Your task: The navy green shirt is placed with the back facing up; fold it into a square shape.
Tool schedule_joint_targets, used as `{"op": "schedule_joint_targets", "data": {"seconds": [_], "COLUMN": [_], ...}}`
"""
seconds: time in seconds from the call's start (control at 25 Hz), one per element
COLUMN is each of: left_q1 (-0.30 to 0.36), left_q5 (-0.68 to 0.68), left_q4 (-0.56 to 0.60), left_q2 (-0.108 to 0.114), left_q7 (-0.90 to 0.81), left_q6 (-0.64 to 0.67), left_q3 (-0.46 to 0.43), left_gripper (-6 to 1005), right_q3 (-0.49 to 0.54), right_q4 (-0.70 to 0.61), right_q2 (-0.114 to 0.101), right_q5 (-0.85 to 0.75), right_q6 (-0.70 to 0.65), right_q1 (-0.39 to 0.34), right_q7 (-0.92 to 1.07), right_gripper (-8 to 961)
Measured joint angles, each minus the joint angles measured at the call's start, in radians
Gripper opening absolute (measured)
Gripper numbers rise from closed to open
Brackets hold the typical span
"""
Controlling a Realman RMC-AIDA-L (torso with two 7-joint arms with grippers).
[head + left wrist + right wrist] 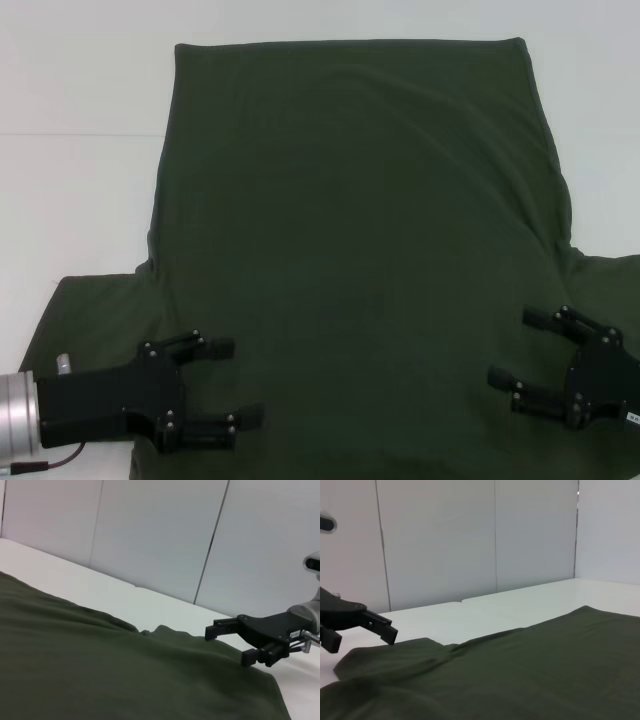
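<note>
The navy green shirt (350, 250) is spread flat on the white table (70, 190), its plain side up, no lettering being visible. Its straight hem lies at the far end from the jaws, and the sleeves are spread out at the near end, one beside each gripper.

The left gripper (235, 382) is held low over the near left part of the shirt, just inward of the left sleeve (90, 310). Its jaws are released: the two fingers (205, 348) are seen well apart, pointing toward the middle of the shirt, with only flat cloth between them and nothing grasped. In the right wrist view the same gripper (365, 630) is seen just above the sleeve's edge; whether the fingertips touch the cloth cannot be told.

The right gripper (510, 348) is held over the near right part of the shirt, just inward of the right sleeve (610, 280). Its jaws are likewise released, the fingers (545, 320) spread apart and pointing inward toward the left gripper, with nothing gripped between them. In the left wrist view this gripper (227, 642) is seen close above the cloth, near a small raised fold (160, 630) at the shirt's edge.

The body of the shirt lies between the two sets of jaws and extends well beyond them toward the far end of the table.
</note>
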Motion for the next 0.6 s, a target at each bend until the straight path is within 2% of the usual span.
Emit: {"op": "schedule_joint_targets", "data": {"seconds": [0.48, 0.6], "left_q1": [-0.005, -0.008], "left_q5": [-0.003, -0.025], "left_q4": [0.001, 0.010], "left_q2": [0.001, 0.008], "left_q7": [-0.016, -0.141], "left_q6": [0.002, -0.002], "left_q3": [-0.010, -0.046], "left_gripper": [950, 949], "right_q3": [-0.006, -0.006], "right_q4": [0.003, 0.003], "right_q2": [0.000, 0.001], "right_q5": [0.002, 0.003], "right_q6": [-0.001, -0.001], "right_q1": [0.000, 0.000], "right_q7": [0.000, 0.000], "right_gripper": [932, 932]}}
